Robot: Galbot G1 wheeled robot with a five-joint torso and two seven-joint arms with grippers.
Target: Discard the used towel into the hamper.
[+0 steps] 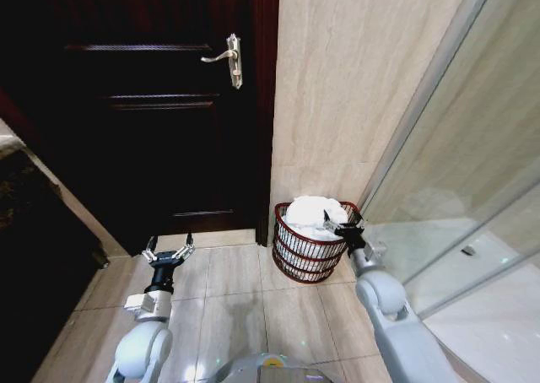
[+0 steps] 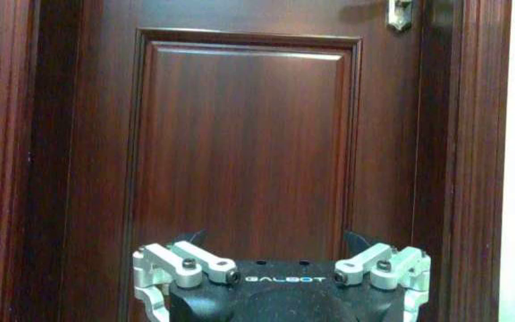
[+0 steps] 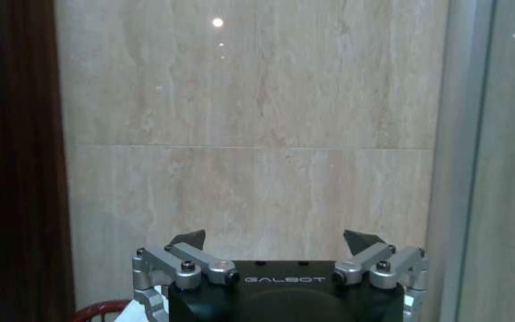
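Head view, nearest: both arms reach forward over the tiled floor (image 1: 228, 303). The left gripper (image 1: 168, 252) hovers well above the floor in front of the dark wooden door (image 1: 143, 121), fingers spread wide, nothing between them. In the left wrist view the left gripper (image 2: 281, 240) faces the door panel (image 2: 239, 141) head-on, fingertips (image 2: 192, 237) well apart and empty; the bottom of the door handle plate (image 2: 399, 15) sits at the upper edge of that picture.

The right gripper (image 1: 345, 224) sits at the near right rim of the hamper (image 1: 297, 261), over its edge, fingers spread, gripping nothing. Whether it touches the rim cannot be told. In the right wrist view the right gripper (image 3: 280, 240) points at the beige tiled wall (image 3: 257, 134), fingertips (image 3: 188, 238) parted and empty, and a bit of the hamper's red rim (image 3: 96, 310) with white cloth just beside it shows near the gripper body.

Farther: the hamper stands upright on the floor against the beige wall (image 1: 354, 71), just right of the door frame, left of the glass shower partition (image 1: 472, 180). The white towel (image 1: 314, 212) is inside the hamper, heaped up above the rim. The silver door handle (image 1: 226, 58) is high on the door, well above the hamper.
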